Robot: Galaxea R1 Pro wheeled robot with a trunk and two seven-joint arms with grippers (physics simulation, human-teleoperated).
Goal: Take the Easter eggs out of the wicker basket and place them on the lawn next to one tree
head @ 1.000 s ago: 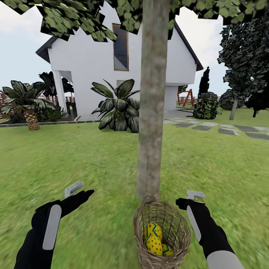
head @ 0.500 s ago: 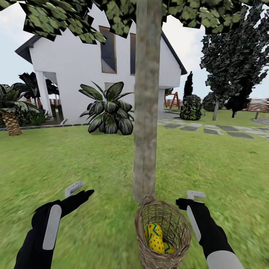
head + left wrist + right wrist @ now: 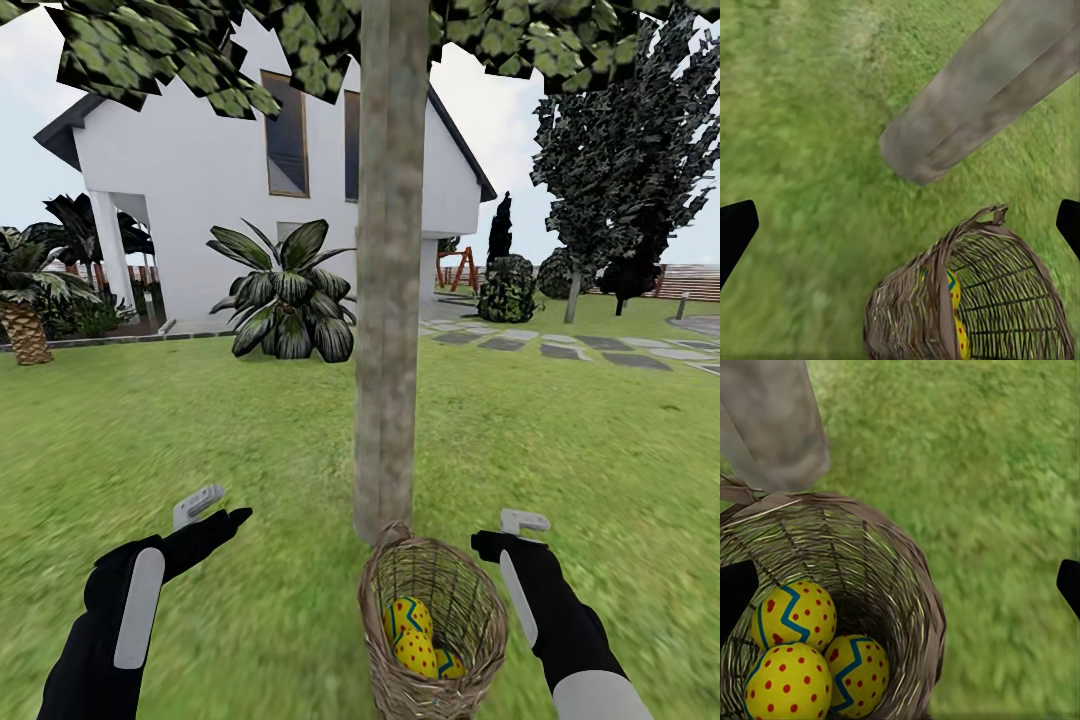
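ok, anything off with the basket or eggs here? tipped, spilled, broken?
Nothing stands out. The round brown wicker basket stands upright on the green lawn at the pale grey-brown tree trunk, weave intact, with all three yellow eggs with blue zigzags and red dots inside.

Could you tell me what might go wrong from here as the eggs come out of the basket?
The three Easter eggs lie packed together deep in the wicker basket, so a pincer reaching for one may nudge the others or snag the weave. The basket stands close against the tree; pushing it could tip it.
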